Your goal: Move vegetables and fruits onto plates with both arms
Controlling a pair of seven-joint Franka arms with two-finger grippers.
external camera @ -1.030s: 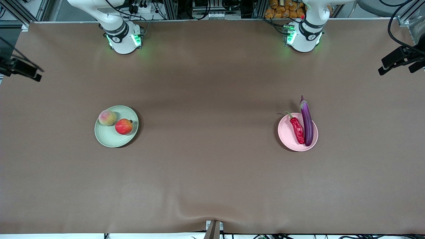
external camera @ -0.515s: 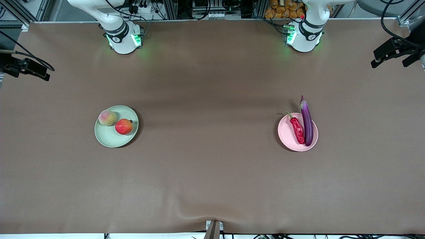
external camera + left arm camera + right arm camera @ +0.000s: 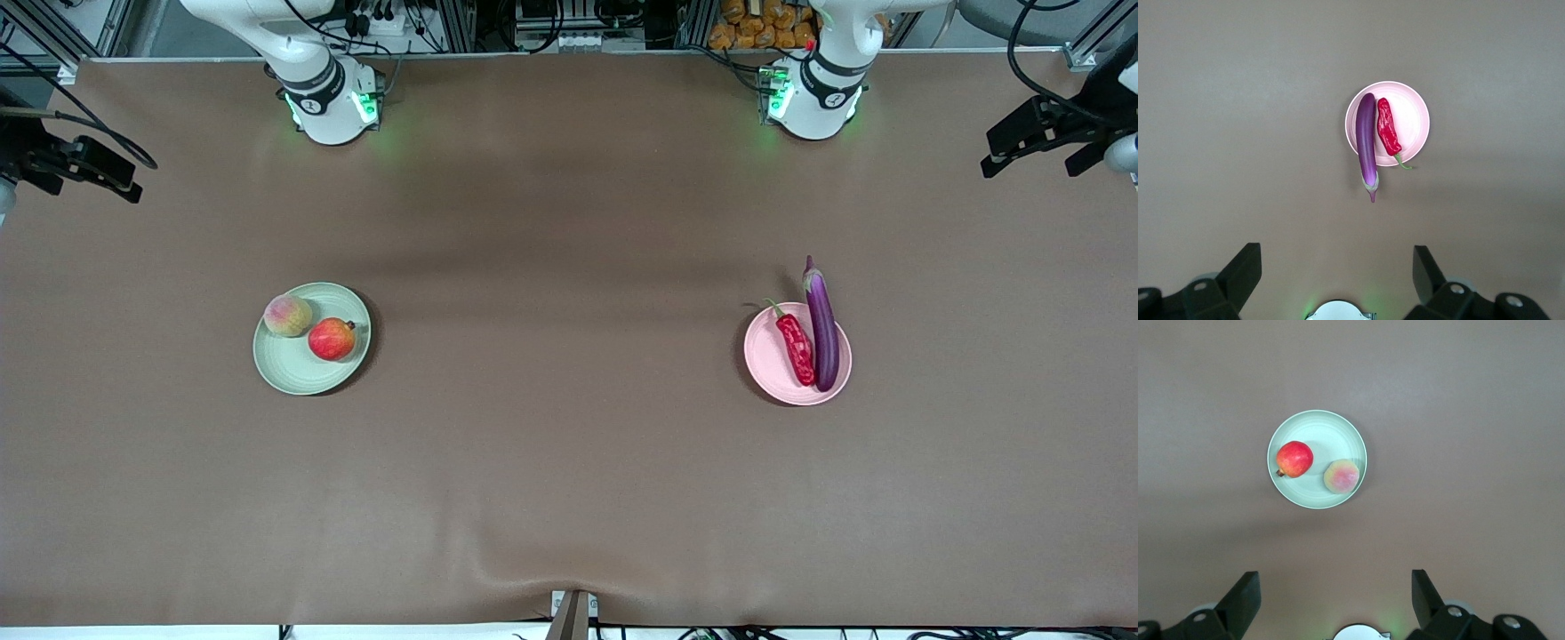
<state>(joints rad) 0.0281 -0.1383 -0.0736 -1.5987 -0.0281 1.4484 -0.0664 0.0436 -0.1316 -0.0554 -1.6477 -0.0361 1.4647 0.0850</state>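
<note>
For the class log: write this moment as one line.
pomegranate, peach: green plate | chili, eggplant: pink plate | grippers open, high

No text, label, brand, number or sign can be read anywhere; small dark marks on the white robot arm bases (image 3: pixel 333 107) are too small to make out.

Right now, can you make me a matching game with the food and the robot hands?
Things:
1. long purple eggplant
2. round red pomegranate
3. fuzzy yellow-pink peach
4. left gripper

Matches:
A. open, high above the pale pink plate
B. stem end sticks out past the pink plate's rim
C. on the pale green plate, nearer the front camera
D. on the green plate's rim

Pairs: 1-B, 2-C, 3-D, 4-A
</note>
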